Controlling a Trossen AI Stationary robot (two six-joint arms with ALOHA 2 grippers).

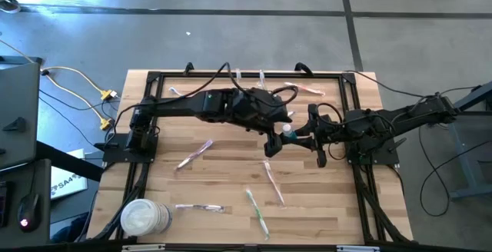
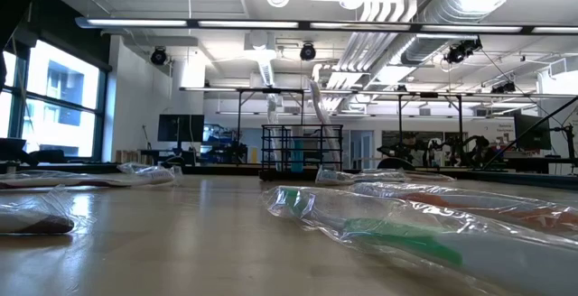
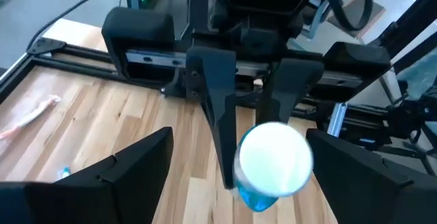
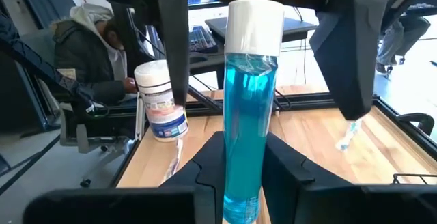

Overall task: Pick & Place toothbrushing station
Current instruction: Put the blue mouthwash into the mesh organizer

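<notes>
Gripping a blue-liquid bottle (image 4: 250,101) upright, the right gripper (image 1: 301,139) sits at table centre; left gripper (image 1: 278,135) spread wide around it at nine o'clock.

Boxy black wire-mesh basket (image 2: 302,150) stands upright, far across the table (image 2: 181,233).

Wooden surface (image 1: 231,206), slatted. Round white tub (image 1: 144,217) near one front corner. Several wrapped toothbrushes scattered: one pink (image 1: 194,154), one green (image 1: 257,212), one beside the tub (image 1: 198,207). Tall bottle of blue liquid (image 4: 249,108), white cap, upright. Seated person in hooded jacket (image 4: 85,53) beyond the surface.
</notes>
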